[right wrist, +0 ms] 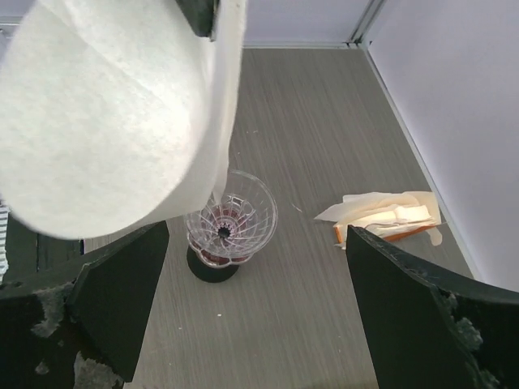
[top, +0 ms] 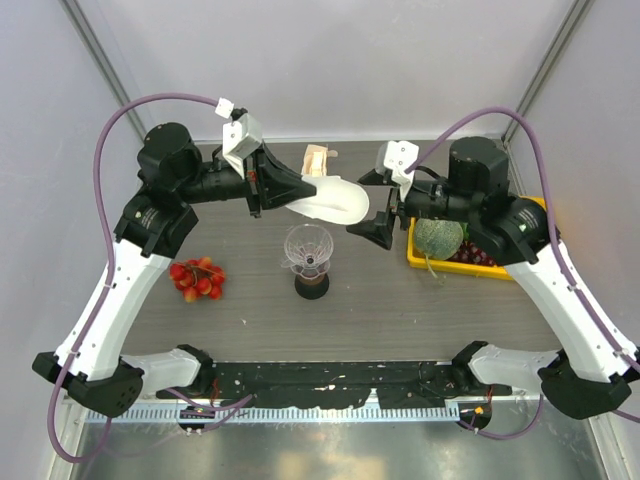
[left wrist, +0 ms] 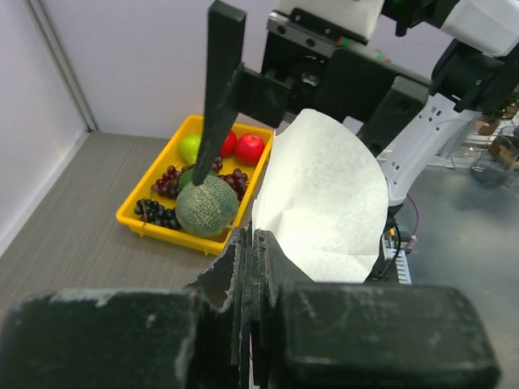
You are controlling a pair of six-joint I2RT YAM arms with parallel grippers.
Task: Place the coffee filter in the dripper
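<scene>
Left gripper (top: pixel 292 192) is pinching one edge of the coffee filter (top: pixel 335 200), holding it up in the air behind the dripper (top: pixel 309 246). Right gripper (top: pixel 376 228) is hanging wide open beside it. Going down crooked, the floppy paper could be folding or knocking the dripper over.

- The dripper's (top: pixel 308 247) mouth stood open from the front, with the coffee filter (top: pixel 335 200) hanging raised just beyond it.
- A red fruit cluster (top: pixel 198 278) flanked the left and a yellow tray (left wrist: pixel 128 215) the right, with open tabletop (top: pixel 400 300) between.
</scene>
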